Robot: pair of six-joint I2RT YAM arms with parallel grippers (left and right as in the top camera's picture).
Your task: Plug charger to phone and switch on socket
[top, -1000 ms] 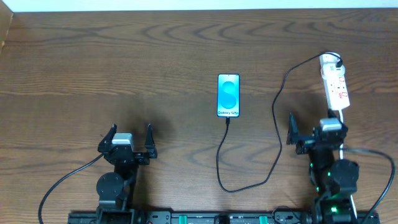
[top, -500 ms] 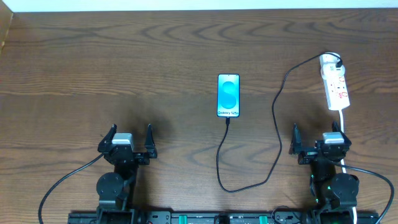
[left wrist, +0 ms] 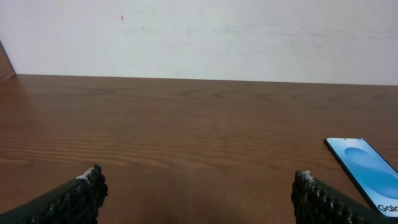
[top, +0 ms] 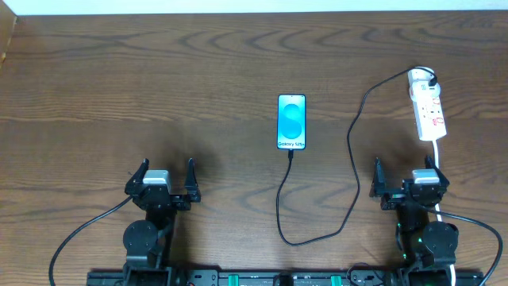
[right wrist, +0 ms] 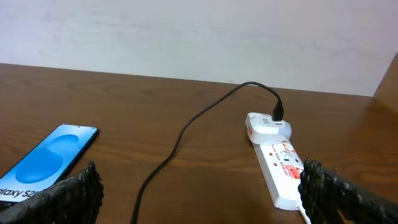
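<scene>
Counter (top: 159, 63): dark brown, wavy wood-grain pattern seen throughout. Phone (top: 291, 121): screen shown bright blue w/ darker blue oval & black lettering, edged in black. Charger (top: 353, 159): black. Socket (top: 427, 111): white, marked w/ red; black plug (top: 431, 79), white cord (top: 436, 152). Left claw (top: 167, 171) & right claw (top: 407, 171): black, pads (left wrist: 87, 193) patterned w/ fine knobbly texture. Wall (left wrist: 249, 37): off-white.

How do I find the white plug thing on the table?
Look at the brown wooden table and go to its right side. The power strip lies there, right of the phone. It's the only white bar, with red markings and a black cable plugged in.
</scene>
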